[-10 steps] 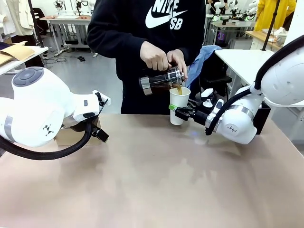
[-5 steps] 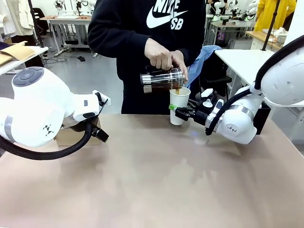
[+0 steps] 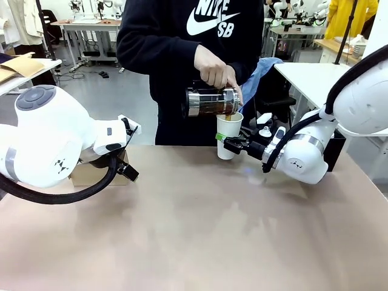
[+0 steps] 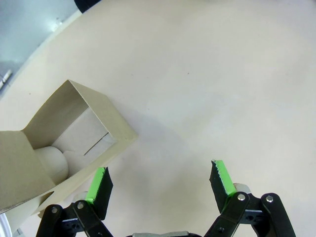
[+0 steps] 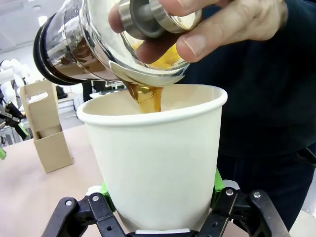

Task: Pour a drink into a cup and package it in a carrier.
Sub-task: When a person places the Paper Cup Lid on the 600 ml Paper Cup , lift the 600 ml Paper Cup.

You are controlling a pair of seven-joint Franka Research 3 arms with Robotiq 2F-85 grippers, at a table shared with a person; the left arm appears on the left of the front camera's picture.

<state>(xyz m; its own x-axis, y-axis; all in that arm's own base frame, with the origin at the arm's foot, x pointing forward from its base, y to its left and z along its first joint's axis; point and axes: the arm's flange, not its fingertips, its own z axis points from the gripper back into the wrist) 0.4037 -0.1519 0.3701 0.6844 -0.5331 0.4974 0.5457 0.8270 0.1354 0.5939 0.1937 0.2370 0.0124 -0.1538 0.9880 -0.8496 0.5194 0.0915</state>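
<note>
On the left, my left hand [image 4: 160, 178] hangs over the beige tabletop [image 3: 200, 230] with its green-padded fingers spread wide apart. It holds nothing and touches nothing. Just beside it, at the left side of the tabletop, stands the brown cardboard carrier [image 4: 106, 116] with its open compartment facing up at me. It has no poured cup in it yet, so the packing half of the job is undone.

Toward the right, the pouring step is in hand. The person at the far side tips the clear glass press pot with the silver lid and base band [image 3: 211, 101] almost level, one hand [image 3: 213, 68] gripping it from above. The dark brown drink [image 5: 148, 96] runs from its spout in a thin amber stream into the white paper cup [image 5: 158, 163]. I cannot see how full the cup is.

My right hand [image 5: 161, 188] is clamped on that cup around its middle, one pad on each side. It holds the cup upright just right of the middle of the tabletop, directly under the spout.

My job now, as I judge it, is to hold steady. Once the pot lifts away, the next move calls for carrying the cup level across to the left. I would then lower it straight into a round slot of the carrier without squeezing the soft paper wall or slopping the drink.
</note>
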